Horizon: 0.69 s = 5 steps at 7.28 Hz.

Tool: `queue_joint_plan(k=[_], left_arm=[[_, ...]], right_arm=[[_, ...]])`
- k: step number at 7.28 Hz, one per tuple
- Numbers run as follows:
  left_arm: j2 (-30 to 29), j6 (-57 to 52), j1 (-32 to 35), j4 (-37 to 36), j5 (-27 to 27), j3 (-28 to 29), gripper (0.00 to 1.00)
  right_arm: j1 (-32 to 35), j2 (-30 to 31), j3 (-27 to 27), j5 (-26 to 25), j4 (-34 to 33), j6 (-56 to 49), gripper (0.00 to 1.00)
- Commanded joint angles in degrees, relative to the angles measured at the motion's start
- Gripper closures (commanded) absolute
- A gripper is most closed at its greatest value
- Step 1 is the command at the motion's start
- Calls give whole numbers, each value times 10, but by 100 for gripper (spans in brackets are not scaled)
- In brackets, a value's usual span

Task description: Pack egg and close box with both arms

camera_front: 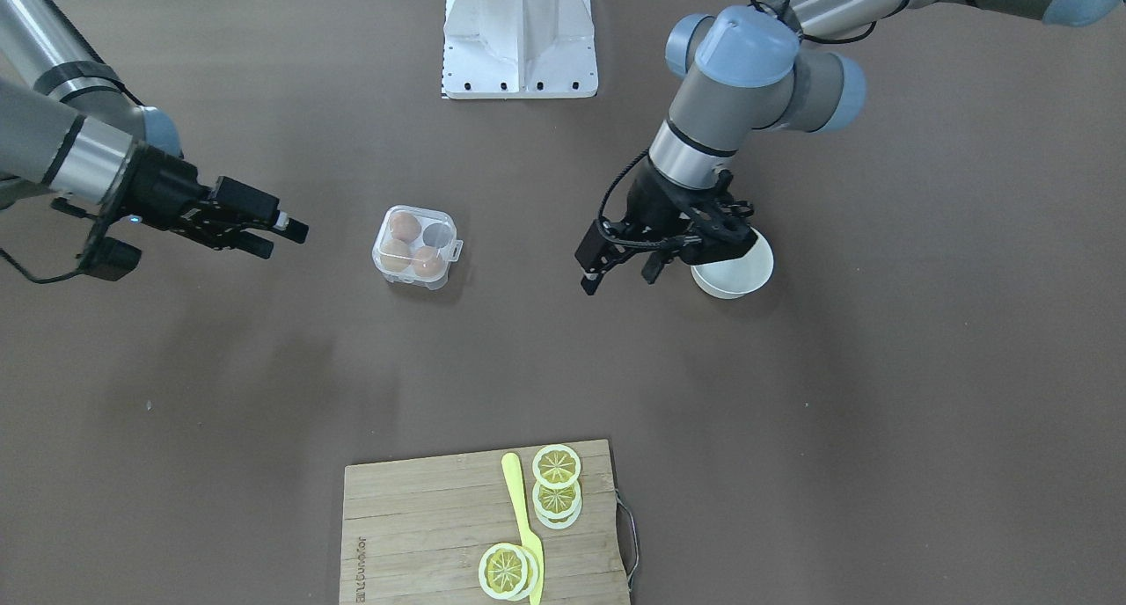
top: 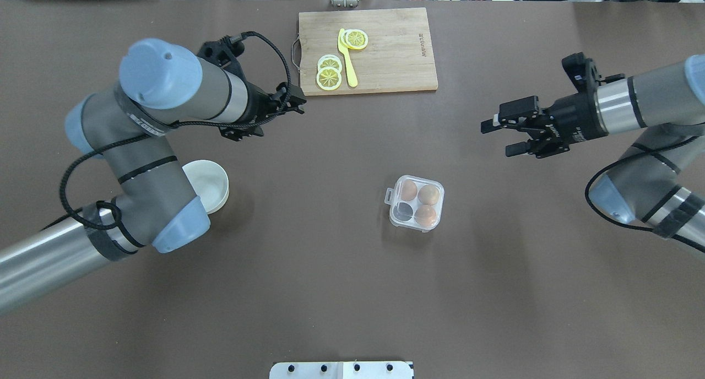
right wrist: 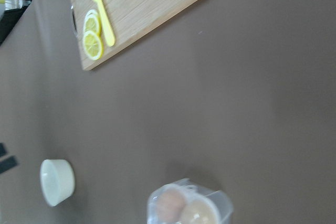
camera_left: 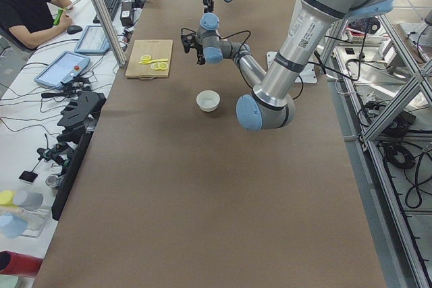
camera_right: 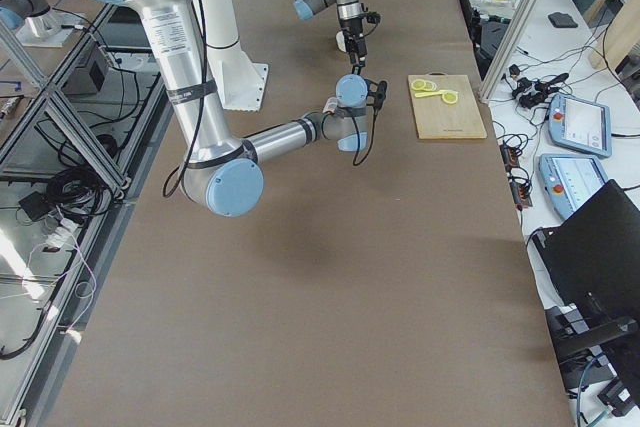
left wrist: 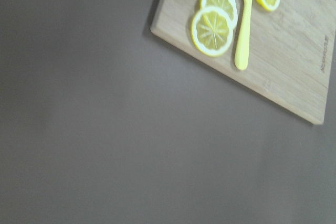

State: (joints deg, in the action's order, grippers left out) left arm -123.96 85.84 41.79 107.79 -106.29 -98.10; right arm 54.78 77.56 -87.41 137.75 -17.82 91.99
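The clear four-cell box (camera_front: pixel 444 236) stands mid-table with its lid down and its latch tab to one side. It also shows in the overhead view (top: pixel 394 221) and at the bottom edge of the right wrist view (right wrist: pixel 223 208). Three orange-brown eggs (top: pixel 429 194) lie inside; one cell is empty. My left gripper (camera_front: pixel 620 273) is open and empty, hanging above the table to one side of the box, next to the white bowl. My right gripper (top: pixel 498 137) is open and empty, held off the box's other side, well apart from it.
A round white bowl (top: pixel 212 183) stands under my left arm. A wooden cutting board (top: pixel 396 48) with lemon slices (top: pixel 329 77) and a yellow knife (top: pixel 347 65) lies at the far edge. The robot's white base plate (camera_front: pixel 521 42) is at the near edge.
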Motion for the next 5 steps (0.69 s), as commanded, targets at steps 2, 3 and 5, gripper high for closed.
queue_joint_plan(k=[2, 3, 5], left_arm=[[100, -313, 157, -159, -83, -75, 2], [153, -426, 202, -160, -116, -76, 2], [246, -542, 270, -134, -149, -62, 2]], right_arm=[[97, 89, 5, -52, -241, -436, 0], [138, 88, 2, -76, -361, -617, 0], [215, 97, -1, -85, -546, -883, 0]])
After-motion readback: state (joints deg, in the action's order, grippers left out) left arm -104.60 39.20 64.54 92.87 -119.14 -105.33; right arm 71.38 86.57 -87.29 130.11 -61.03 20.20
